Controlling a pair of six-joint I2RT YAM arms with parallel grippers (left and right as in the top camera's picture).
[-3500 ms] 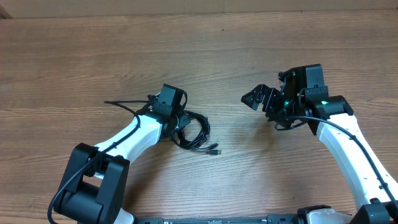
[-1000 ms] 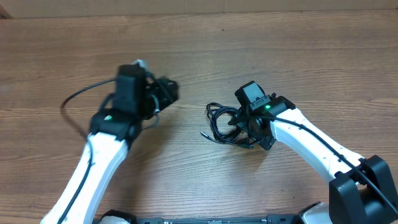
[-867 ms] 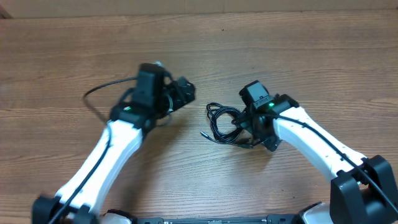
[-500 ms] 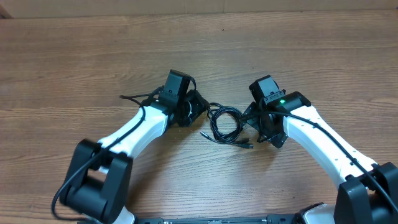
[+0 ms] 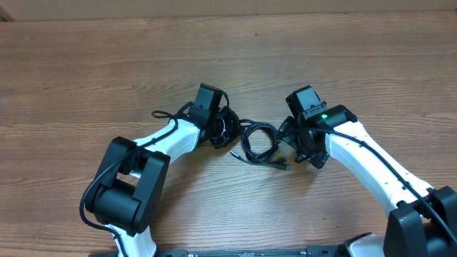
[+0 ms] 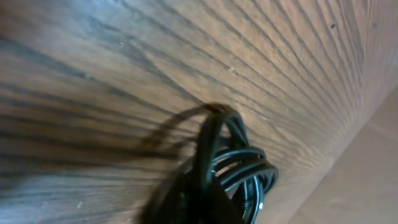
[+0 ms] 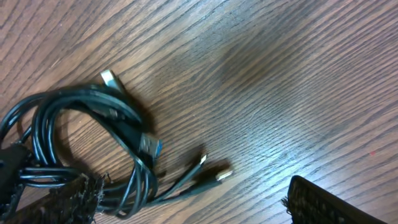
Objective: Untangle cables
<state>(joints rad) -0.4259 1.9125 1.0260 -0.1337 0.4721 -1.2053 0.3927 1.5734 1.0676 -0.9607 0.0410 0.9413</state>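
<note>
Overhead: brown wood-grain tabletop point(image 5: 107, 71) across nearly the whole view, grain running side to side, with darker streaks and a few small dark specks. Along the top edge, a paler tan strip point(image 5: 357, 6), plain and flat, beyond the tabletop's far edge. Near the middle, the cables point(image 5: 260, 141): thin black cords in a small loose bundle of overlapping loops, flat on the wood between the two arms, a couple of short ends poking out toward the near side. Left arm point(image 5: 168, 143), white with black joints, reaching in from the lower left; left tool point(image 5: 226, 130) right at the bundle's left edge, touching or nearly so. Right arm point(image 5: 371, 168) reaching in from the lower right, a small green light point(image 5: 323, 114) lit on its wrist, its end just beside the bundle's right edge.

Left wrist: blurred and very close, wood grain in slanted bands, the pale strip showing in the lower right corner. Black loops rising from the bottom centre, soft shadow to their left. Only a dark blur along the bottom edge. Left tool spread, pressed together or pinching a cord: cannot tell.

Right wrist: sharp wood grain, cables coiled at the left. Four silver plugs point(image 7: 148, 144) among them, one with a blue insert, two small ones on thin ends toward the middle. Right tool point(image 7: 189, 193) spread wide: of its dark, rough-padded fingers point(image 7: 65, 199), one at the lower left overlapping the loops, the other at the lower right over bare wood, well apart from the cords
</note>
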